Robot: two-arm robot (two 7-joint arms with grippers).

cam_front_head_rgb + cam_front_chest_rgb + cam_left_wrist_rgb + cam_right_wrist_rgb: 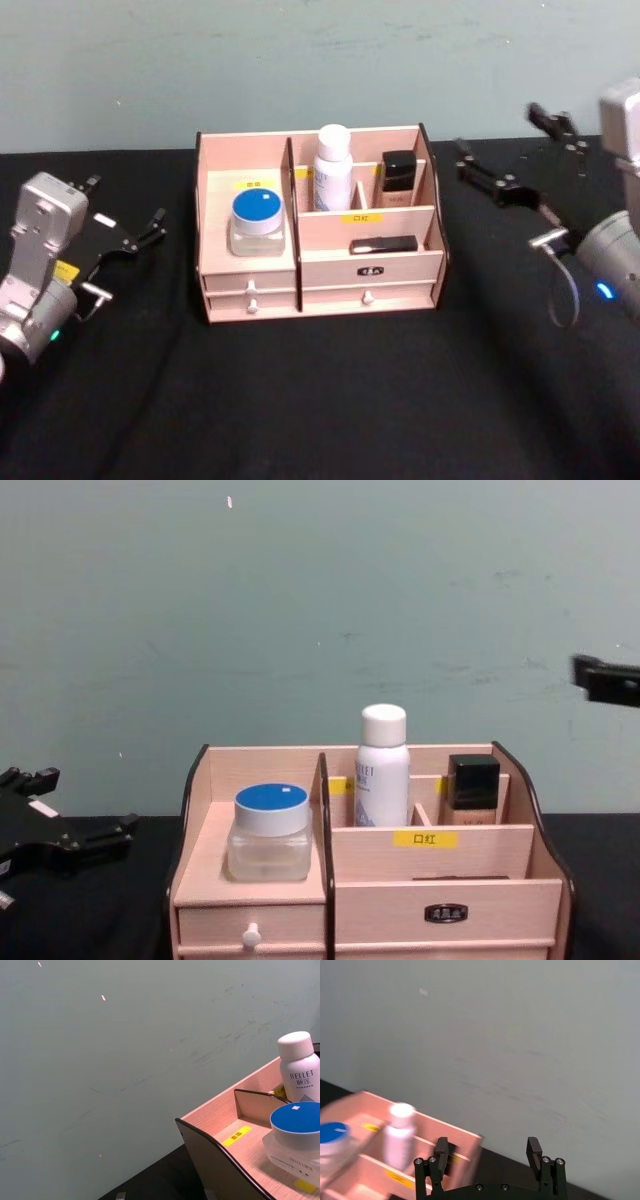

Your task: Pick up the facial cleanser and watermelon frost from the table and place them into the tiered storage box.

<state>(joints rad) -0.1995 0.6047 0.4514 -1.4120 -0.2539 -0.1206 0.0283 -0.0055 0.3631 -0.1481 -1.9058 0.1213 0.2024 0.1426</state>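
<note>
A: Tiered storage box [320,272] sits mid-counter toward the back edge. White bottle [333,167] upright in its rear compartment, blue-lidded jar [258,222] on the left shelf, dark-capped bottle [398,179] right rear, flat black item [384,244] in the front slot.

B: Which ones are the cleanser and the watermelon frost?

A: Can't say for sure. Bare black counter [320,400] in front, nothing lying loose.

B: End effectors?

A: Left end effector [125,238] near the left edge, fingers apart, empty. Right end effector [489,1154] raised toward the back right corner, fingers spread, empty.

B: Then placing looks finished. Best practice: retreat high and wide, avoid clipping the box's curved sides.
</note>
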